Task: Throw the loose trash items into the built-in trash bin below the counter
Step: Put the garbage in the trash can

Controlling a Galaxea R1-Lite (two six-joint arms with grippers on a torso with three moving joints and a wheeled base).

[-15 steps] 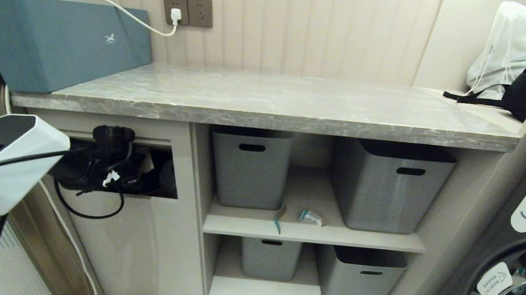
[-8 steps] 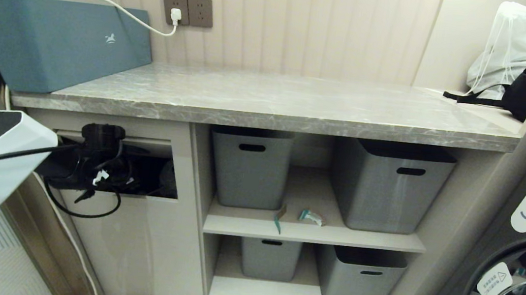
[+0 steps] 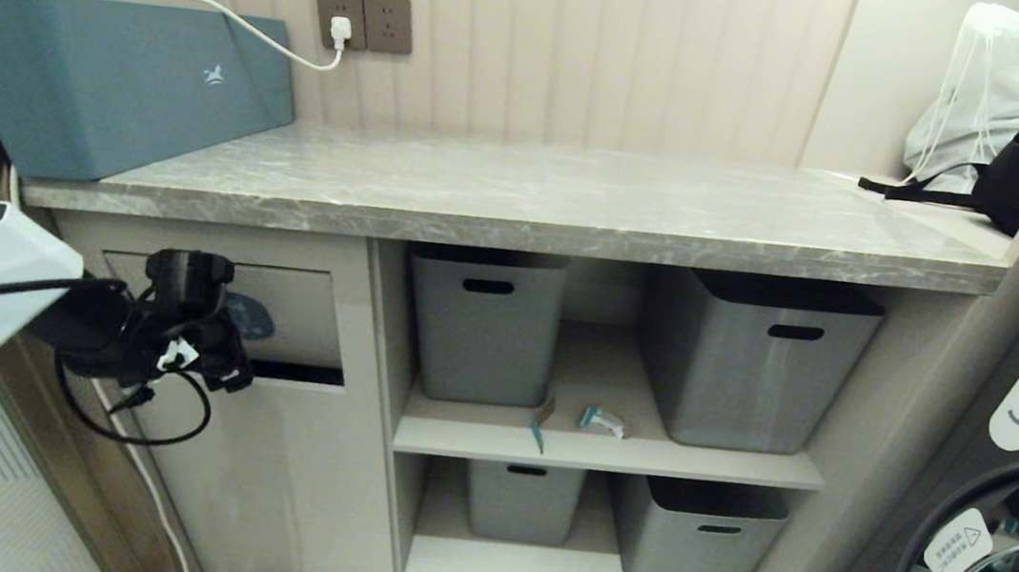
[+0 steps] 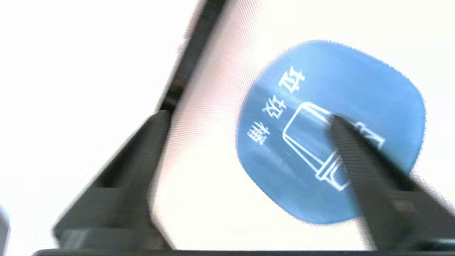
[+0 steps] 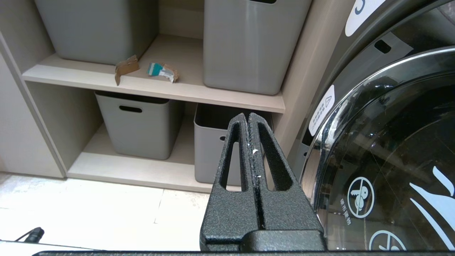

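The built-in trash bin (image 3: 276, 480) is the beige cabinet front under the left end of the counter (image 3: 529, 202). Its flap (image 3: 299, 320) hangs nearly closed, with a dark slit along its lower edge. My left gripper (image 3: 219, 354) is open and empty just in front of the flap. In the left wrist view the left gripper (image 4: 249, 117) frames the flap's blue sticker (image 4: 305, 160). On the middle shelf lie a brown scrap (image 3: 543, 413), a teal sliver (image 3: 536, 438) and a crumpled teal-and-white wrapper (image 3: 602, 419). My right gripper (image 5: 247, 115) is shut and parked low, facing the scrap (image 5: 126, 67) and the wrapper (image 5: 161, 71).
Grey tubs (image 3: 486, 322) stand on both shelves, close on either side of the trash. A teal-blue box (image 3: 110, 87) sits on the counter's left end, a white drawstring bag (image 3: 983, 90) at the far right. A washing machine (image 3: 1018, 536) stands to the right.
My left gripper has drawn back out of the bin opening, down and to the left. The flap, pushed in before, has swung back nearly closed. The right arm has not moved.
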